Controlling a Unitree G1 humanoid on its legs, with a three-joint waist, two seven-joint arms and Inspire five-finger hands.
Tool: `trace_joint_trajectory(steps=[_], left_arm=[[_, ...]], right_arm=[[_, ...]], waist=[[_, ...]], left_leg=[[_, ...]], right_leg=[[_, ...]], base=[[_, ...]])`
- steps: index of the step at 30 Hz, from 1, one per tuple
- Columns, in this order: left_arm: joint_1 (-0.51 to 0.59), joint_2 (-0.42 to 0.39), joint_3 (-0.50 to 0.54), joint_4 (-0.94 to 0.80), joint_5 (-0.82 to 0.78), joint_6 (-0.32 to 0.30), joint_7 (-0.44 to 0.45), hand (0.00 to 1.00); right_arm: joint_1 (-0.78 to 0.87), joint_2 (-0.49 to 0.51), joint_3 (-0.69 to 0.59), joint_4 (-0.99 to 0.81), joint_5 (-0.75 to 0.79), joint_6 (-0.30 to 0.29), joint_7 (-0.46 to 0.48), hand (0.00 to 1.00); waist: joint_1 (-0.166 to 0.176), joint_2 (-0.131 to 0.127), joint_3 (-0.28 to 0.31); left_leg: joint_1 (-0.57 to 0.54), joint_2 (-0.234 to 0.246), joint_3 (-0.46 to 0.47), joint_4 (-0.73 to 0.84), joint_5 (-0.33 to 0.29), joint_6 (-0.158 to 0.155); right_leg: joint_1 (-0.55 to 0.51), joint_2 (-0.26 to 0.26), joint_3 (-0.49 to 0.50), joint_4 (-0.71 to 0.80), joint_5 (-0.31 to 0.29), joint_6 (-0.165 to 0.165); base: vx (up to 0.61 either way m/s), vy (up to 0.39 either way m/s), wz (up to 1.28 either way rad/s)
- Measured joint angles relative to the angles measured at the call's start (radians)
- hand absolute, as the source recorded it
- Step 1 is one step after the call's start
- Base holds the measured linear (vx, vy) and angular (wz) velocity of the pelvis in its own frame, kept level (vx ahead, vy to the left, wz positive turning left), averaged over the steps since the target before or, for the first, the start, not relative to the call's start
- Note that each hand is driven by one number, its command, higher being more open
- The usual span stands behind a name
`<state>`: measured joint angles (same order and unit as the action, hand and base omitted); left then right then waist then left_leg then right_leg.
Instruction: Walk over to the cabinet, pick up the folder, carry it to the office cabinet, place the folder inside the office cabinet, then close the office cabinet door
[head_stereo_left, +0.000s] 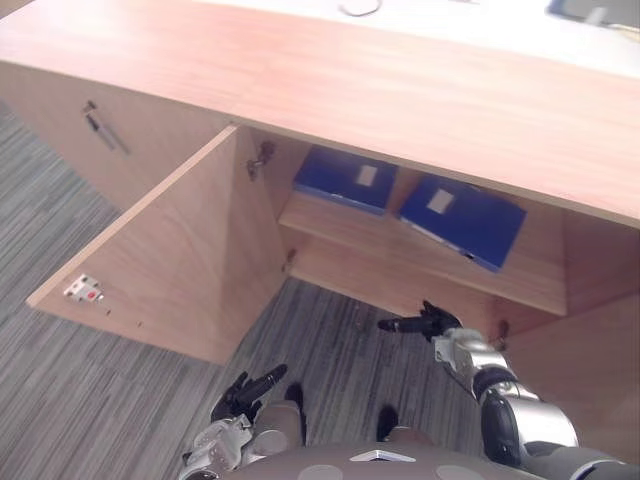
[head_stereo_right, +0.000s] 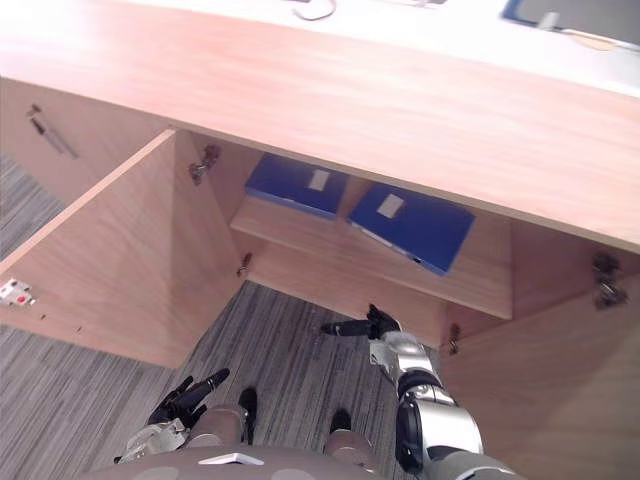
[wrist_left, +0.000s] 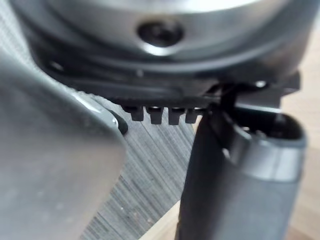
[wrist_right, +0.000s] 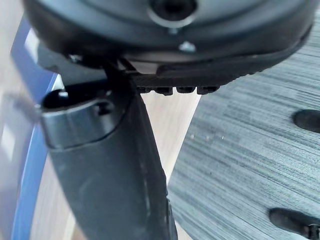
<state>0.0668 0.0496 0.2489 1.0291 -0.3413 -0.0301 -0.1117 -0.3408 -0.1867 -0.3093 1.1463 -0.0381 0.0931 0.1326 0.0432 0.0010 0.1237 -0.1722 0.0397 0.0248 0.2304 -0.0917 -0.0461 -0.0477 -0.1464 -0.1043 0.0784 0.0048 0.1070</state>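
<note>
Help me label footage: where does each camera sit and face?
Left eye: head, looking down into the open cabinet at two blue folders; left hand and right hand show, open.
Right eye: same scene, slightly right.
Left wrist: along left hand toward carpet.
Right wrist: along right hand toward carpet and cabinet; shares blue folders with eye views.

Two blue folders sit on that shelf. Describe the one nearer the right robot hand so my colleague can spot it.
Look inside the open office cabinet, on its inner shelf. Of the two blue folders lying flat there, it is the right-hand folder, just beyond the right robot hand. It lies askew and comes nearer the shelf's front edge, while the left-hand folder sits farther back.
</note>
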Motion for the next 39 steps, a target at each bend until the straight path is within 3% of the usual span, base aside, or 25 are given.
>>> trace_joint_trajectory(steps=[3, 4, 7, 10, 12, 14, 16, 17, 19, 20, 21, 22, 23, 24, 25, 26, 29, 31, 34, 39], left_arm=[[0.004, 0.029, -0.003, 0.042, 0.038, -0.013, 0.016, 1.00], [0.003, 0.031, 0.008, 0.065, 0.038, -0.015, 0.026, 1.00], [0.005, 0.029, 0.052, 0.089, 0.044, -0.016, 0.037, 1.00], [0.002, 0.011, 0.124, 0.100, 0.109, -0.017, 0.050, 1.00], [0.000, 0.005, 0.132, 0.100, 0.119, -0.017, 0.056, 1.00], [-0.001, 0.000, 0.134, 0.100, 0.151, -0.018, 0.061, 1.00], [-0.006, -0.008, 0.160, 0.100, 0.157, -0.019, 0.067, 1.00], [-0.008, -0.009, 0.175, 0.099, 0.157, -0.021, 0.080, 1.00], [-0.006, -0.003, 0.201, 0.099, 0.157, -0.022, 0.094, 1.00], [-0.004, 0.006, 0.207, 0.099, 0.157, -0.022, 0.099, 1.00], [-0.001, -0.002, 0.222, 0.099, 0.157, -0.021, 0.104, 1.00], [-0.001, -0.004, 0.222, 0.099, 0.157, -0.023, 0.105, 1.00], [0.000, -0.014, 0.218, 0.098, 0.157, -0.024, 0.106, 1.00], [-0.001, -0.022, 0.209, 0.097, 0.156, -0.029, 0.106, 1.00], [0.000, -0.007, 0.198, 0.095, 0.156, -0.031, 0.105, 1.00], [-0.001, -0.001, 0.197, 0.098, 0.156, -0.031, 0.108, 1.00], [-0.006, -0.001, 0.178, 0.111, 0.156, -0.031, 0.121, 1.00], [-0.009, -0.004, 0.159, 0.112, 0.156, -0.031, 0.127, 1.00], [0.001, -0.005, 0.149, 0.119, 0.155, -0.031, 0.131, 1.00], [0.004, -0.004, 0.139, 0.118, 0.148, -0.033, 0.133, 1.00]], right_arm=[[0.115, 0.039, -0.037, -0.008, 0.113, -0.017, -0.038, 1.00], [0.180, 0.067, -0.038, -0.018, 0.180, -0.025, -0.056, 1.00], [0.277, 0.105, -0.039, -0.031, 0.237, -0.032, -0.076, 1.00], [0.390, 0.146, -0.045, -0.122, 0.253, -0.032, -0.109, 1.00], [0.418, 0.157, -0.047, -0.175, 0.253, -0.032, -0.120, 1.00], [0.455, 0.174, -0.058, -0.266, 0.253, -0.036, -0.143, 1.00], [0.485, 0.202, -0.086, -0.341, 0.253, -0.045, -0.174, 1.00], [0.511, 0.228, -0.096, -0.385, 0.252, -0.061, -0.199, 1.00], [0.530, 0.244, -0.096, -0.404, 0.251, -0.062, -0.218, 1.00], [0.539, 0.244, -0.096, -0.407, 0.251, -0.061, -0.227, 1.00], [0.540, 0.250, -0.107, -0.443, 0.249, -0.065, -0.240, 1.00], [0.537, 0.253, -0.108, -0.456, 0.249, -0.067, -0.245, 1.00], [0.529, 0.248, -0.120, -0.475, 0.249, -0.071, -0.255, 1.00], [0.527, 0.251, -0.142, -0.480, 0.249, -0.082, -0.265, 1.00], [0.525, 0.253, -0.147, -0.478, 0.249, -0.084, -0.274, 1.00], [0.524, 0.251, -0.156, -0.470, 0.249, -0.084, -0.276, 1.00], [0.522, 0.238, -0.201, -0.450, 0.249, -0.083, -0.305, 1.00], [0.520, 0.228, -0.210, -0.452, 0.247, -0.083, -0.312, 1.00], [0.519, 0.229, -0.210, -0.484, 0.239, -0.079, -0.311, 1.00], [0.513, 0.211, -0.209, -0.587, 0.195, -0.082, -0.306, 1.00]], waist=[[-0.023, -0.040, -0.025], [-0.023, -0.054, -0.035], [-0.048, -0.063, -0.041], [-0.053, -0.065, -0.042], [-0.058, -0.068, -0.042], [-0.073, -0.068, -0.043], [-0.076, -0.063, -0.045], [-0.077, -0.058, -0.044], [-0.077, -0.083, -0.050], [-0.069, -0.112, -0.064], [-0.073, -0.097, -0.071], [-0.075, -0.095, -0.077], [-0.073, -0.086, -0.086], [-0.074, -0.055, -0.092], [-0.078, -0.093, -0.090], [-0.075, -0.099, -0.082], [-0.078, -0.075, -0.078], [-0.075, -0.056, -0.079], [-0.076, -0.047, -0.079], [-0.075, -0.046, -0.078]], left_leg=[[0.070, -0.026, 0.048, -0.068, 0.008, 0.003], [0.106, -0.035, 0.073, -0.099, 0.015, 0.003], [0.179, -0.038, 0.143, -0.170, 0.039, 0.006], [0.253, -0.025, 0.277, -0.226, 0.047, 0.002], [0.271, -0.018, 0.318, -0.237, 0.047, 0.002], [0.289, -0.008, 0.382, -0.238, 0.041, 0.011], [0.302, 0.013, 0.419, -0.231, 0.034, 0.023], [0.305, 0.036, 0.445, -0.204, 0.022, 0.031], [0.305, 0.055, 0.468, -0.132, -0.017, 0.007], [0.300, 0.063, 0.496, -0.059, -0.069, -0.013], [0.295, 0.108, 0.530, -0.025, -0.088, -0.023], [0.296, 0.115, 0.547, -0.027, -0.088, -0.025], [0.305, 0.128, 0.578, -0.050, -0.079, -0.038], [0.308, 0.145, 0.607, -0.091, -0.055, -0.035], [0.324, 0.127, 0.629, -0.092, -0.055, -0.051], [0.335, 0.126, 0.639, -0.092, -0.059, -0.056], [0.341, 0.129, 0.629, -0.117, -0.061, -0.061], [0.339, 0.129, 0.630, -0.137, -0.061, -0.062], [0.341, 0.128, 0.634, -0.146, -0.058, -0.063], [0.357, 0.123, 0.575, -0.146, -0.071, -0.068]], right_leg=[[-0.007, -0.015, 0.066, -0.011, 0.009, -0.002], [-0.018, -0.015, 0.110, -0.010, -0.004, -0.018], [-0.024, -0.006, 0.170, -0.008, -0.007, -0.024], [-0.042, 0.011, 0.226, -0.010, 0.013, -0.072], [-0.052, 0.011, 0.230, -0.009, 0.015, -0.075], [-0.068, 0.005, 0.180, 0.001, 0.011, -0.135], [-0.083, -0.036, 0.005, 0.043, -0.045, -0.209], [-0.096, -0.082, -0.146, 0.119, -0.069, -0.237], [-0.105, -0.125, -0.225, 0.223, -0.060, -0.233], [-0.093, -0.133, -0.241, 0.226, -0.018, -0.162], [-0.090, -0.094, -0.234, 0.185, 0.004, -0.149], [-0.092, -0.075, -0.230, 0.153, 0.006, -0.162], [-0.091, -0.065, -0.281, 0.117, -0.026, -0.208], [-0.100, -0.077, -0.363, 0.148, -0.052, -0.233], [-0.112, -0.102, -0.385, 0.182, -0.021, -0.199], [-0.111, -0.104, -0.377, 0.184, -0.014, -0.142], [-0.123, -0.056, -0.340, 0.151, 0.000, -0.107], [-0.116, -0.009, -0.304, 0.070, 0.044, -0.096], [-0.085, 0.032, -0.271, -0.053, 0.112, -0.092], [-0.018, 0.045, -0.277, -0.157, 0.157, -0.077]], base=[[-0.09, 0.070, -0.85], [-0.09, 0.046, -1.15], [-0.07, 0.048, -0.97], [-0.05, 0.036, -1.25], [-0.04, 0.018, -1.07], [-0.02, 0.016, -0.84], [0.03, 0.043, -0.60], [0.10, 0.024, -0.48], [0.12, -0.013, -0.50], [0.09, -0.051, -0.82], [0.05, -0.048, -0.90], [0.05, -0.039, -0.94], [0.07, 0.013, -0.90], [0.11, -0.023, -0.95], [0.09, -0.018, -0.75], [0.06, -0.054, -0.55], [0.05, -0.050, -0.47], [0.03, -0.002, -0.52], [0.03, 0.064, -0.43], [-0.01, 0.121, 0.00]])
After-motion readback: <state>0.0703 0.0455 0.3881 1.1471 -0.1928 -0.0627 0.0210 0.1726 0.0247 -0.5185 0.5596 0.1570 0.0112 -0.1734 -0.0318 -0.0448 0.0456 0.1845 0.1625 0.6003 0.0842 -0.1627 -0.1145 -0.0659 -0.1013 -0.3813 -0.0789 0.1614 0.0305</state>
